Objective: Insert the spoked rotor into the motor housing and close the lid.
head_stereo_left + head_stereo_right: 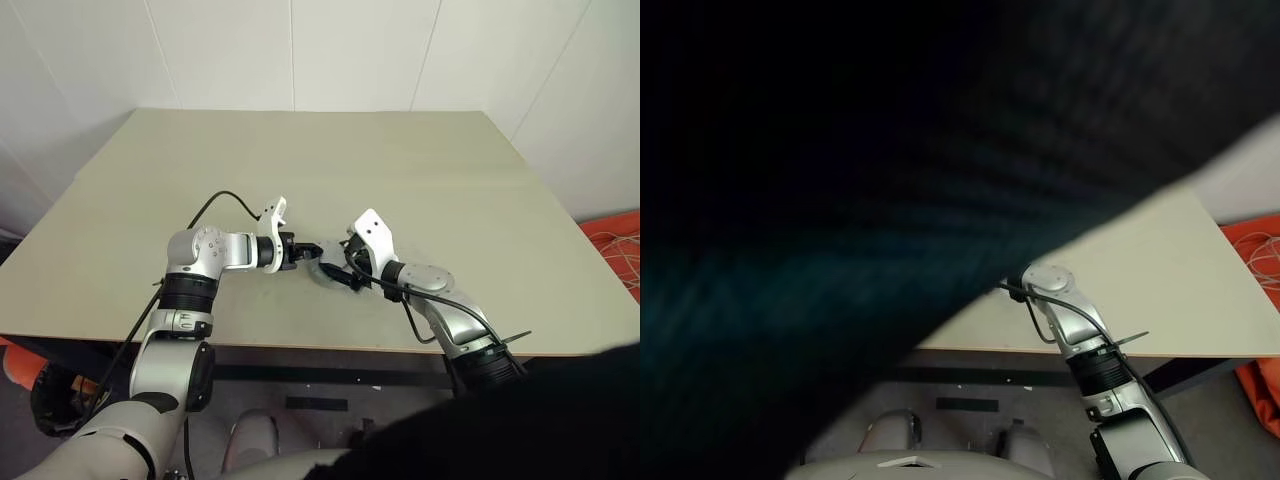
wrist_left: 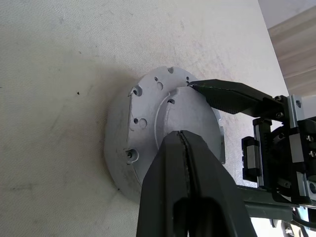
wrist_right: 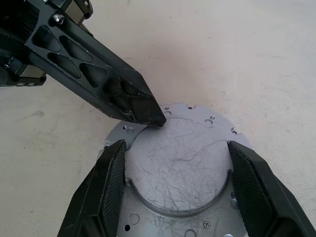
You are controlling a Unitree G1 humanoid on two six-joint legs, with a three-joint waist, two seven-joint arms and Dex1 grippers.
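Both grippers are seen meeting near the front middle of the worktop (image 1: 420, 190), over a round silver assembly lying flat on it.

Left gripper (image 1: 313, 249): fingers pressed together, nothing held between them. In the right wrist view the closed tip (image 3: 157, 120) is set down on the far edge of the raised central disc, apparently touching it; contact can't be confirmed for certain.

Right gripper (image 3: 174, 148): fingers spread wide, one finger (image 3: 106, 187) on each side of the raised disc. The pads are seen just beside the disc's rim; whether they actually touch it can't be told. Nothing is lifted.

The lid (image 3: 178, 167): read as the smooth, scratched silver disc in the middle of the assembly, sitting flat between the right fingers, with a curved raised lip along its near edge. It is also seen in the left wrist view (image 2: 192, 111), partly covered by the closed left fingers.

Around the disc a wider flat silver flange (image 3: 210, 118) with small holes and notches is seen, resting on the worktop.

The motor housing and the spoked rotor can't be made out; no copper windings or spokes are seen under the silver disc.

A dark blurred mass covers most of the right eye view; the right arm (image 1: 1065, 310) is seen below it at the worktop's edge.
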